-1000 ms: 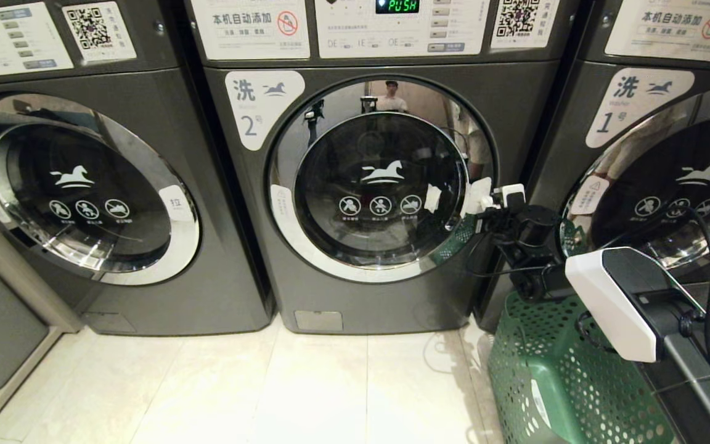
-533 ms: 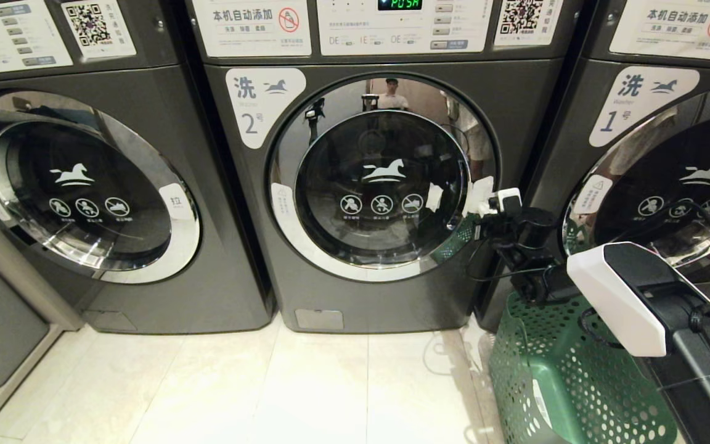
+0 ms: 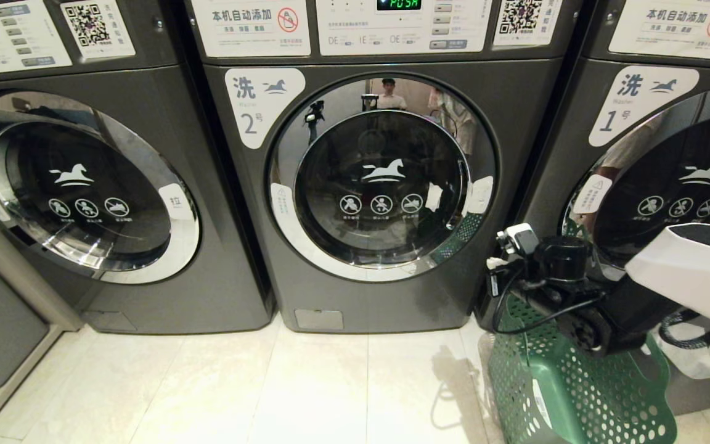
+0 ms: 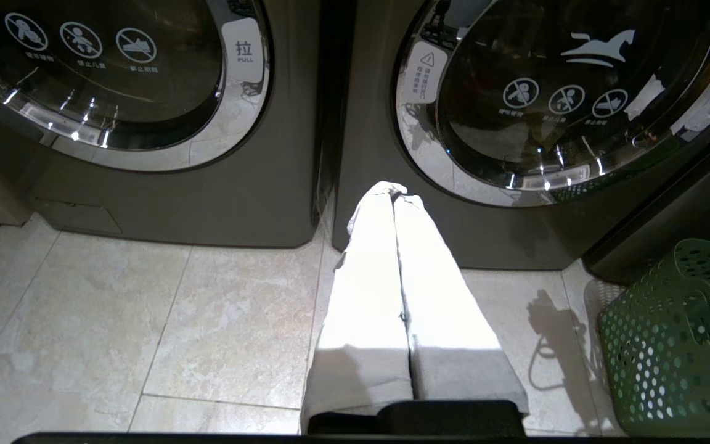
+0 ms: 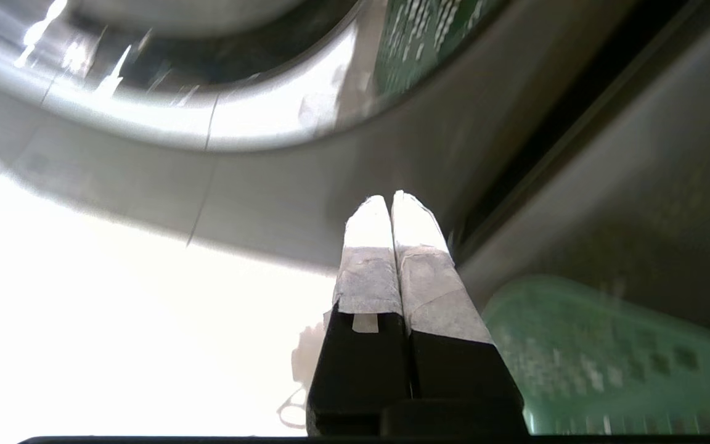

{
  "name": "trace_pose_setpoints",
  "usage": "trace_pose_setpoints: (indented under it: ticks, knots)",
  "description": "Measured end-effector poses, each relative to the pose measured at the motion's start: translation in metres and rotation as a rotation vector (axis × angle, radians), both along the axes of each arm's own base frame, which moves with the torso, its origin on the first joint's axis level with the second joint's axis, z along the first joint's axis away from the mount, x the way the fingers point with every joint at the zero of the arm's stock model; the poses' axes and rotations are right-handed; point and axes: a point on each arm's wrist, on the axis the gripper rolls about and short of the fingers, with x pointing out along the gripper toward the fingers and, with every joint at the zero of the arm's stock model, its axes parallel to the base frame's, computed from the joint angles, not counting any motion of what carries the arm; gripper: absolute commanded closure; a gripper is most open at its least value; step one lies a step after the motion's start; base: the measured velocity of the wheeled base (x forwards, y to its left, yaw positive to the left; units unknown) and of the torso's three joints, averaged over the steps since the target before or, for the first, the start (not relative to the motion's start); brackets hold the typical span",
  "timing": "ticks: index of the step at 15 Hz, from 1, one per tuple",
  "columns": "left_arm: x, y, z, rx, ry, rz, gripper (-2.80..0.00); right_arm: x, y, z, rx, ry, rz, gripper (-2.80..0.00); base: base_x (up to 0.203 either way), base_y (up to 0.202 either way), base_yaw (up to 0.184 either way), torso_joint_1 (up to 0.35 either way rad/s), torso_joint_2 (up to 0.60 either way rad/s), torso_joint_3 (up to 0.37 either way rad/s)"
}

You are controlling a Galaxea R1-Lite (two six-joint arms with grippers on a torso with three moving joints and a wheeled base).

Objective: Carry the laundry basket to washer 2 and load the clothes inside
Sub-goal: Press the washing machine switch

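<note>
- Our right gripper (image 3: 503, 253), tips pressed together & empty, hovers above the dark green perforated plastic laundry basket (image 3: 571, 388), on floor at right, below washer 1.
- Dark grey front-loader washer 2 (image 3: 379, 179), door shut, lies left & far of it; right arm nearer.
- Left gripper (image 4: 392, 194) closed, empty, held back from the washers.
- Pale tile floor (image 3: 306, 388) offers room left.

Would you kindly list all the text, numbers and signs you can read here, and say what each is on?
"洗", "2号", horse logo: white label on washer 2.
"洗", "1号": label on the right-hand washer.
"PUSH": green display on washer 2.
"本机自动添加": panel sticker on washer 2.
"拉 PULL": door tab on the left-hand washer.
QR codes, small print: unreadable.
</note>
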Motion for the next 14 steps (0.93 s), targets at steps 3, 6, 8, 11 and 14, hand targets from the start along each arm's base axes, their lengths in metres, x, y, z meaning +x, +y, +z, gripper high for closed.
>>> trace_pose_setpoints:
  ticks: [3,6,8,11,14]
  knots:
    - [-0.006,0.004,-0.025,0.027,0.052,0.029,0.0,-0.064,-0.002,-0.004,-0.036,0.066,0.027,0.0,0.0,0.0,0.0,0.0,0.0,0.0]
    - [-0.019,0.012,-0.055,0.07,0.115,0.108,0.0,-0.12,-0.011,-0.006,-0.041,0.063,0.025,0.0,0.0,0.0,0.0,0.0,0.0,0.0]
    - [-0.031,0.019,-0.079,0.102,0.188,0.159,0.0,-0.147,-0.016,0.003,-0.014,0.032,0.017,0.0,0.0,0.0,0.0,0.0,0.0,0.0]
    - [-0.046,0.027,-0.106,0.114,0.273,0.273,0.0,-0.176,-0.022,0.017,-0.003,0.007,0.011,0.0,0.0,0.0,0.0,0.0,0.0,0.0]
    - [-0.058,0.031,-0.125,0.121,0.331,0.39,0.0,-0.201,-0.028,0.025,-0.002,-0.001,0.002,0.0,0.0,0.0,0.0,0.0,0.0,0.0]
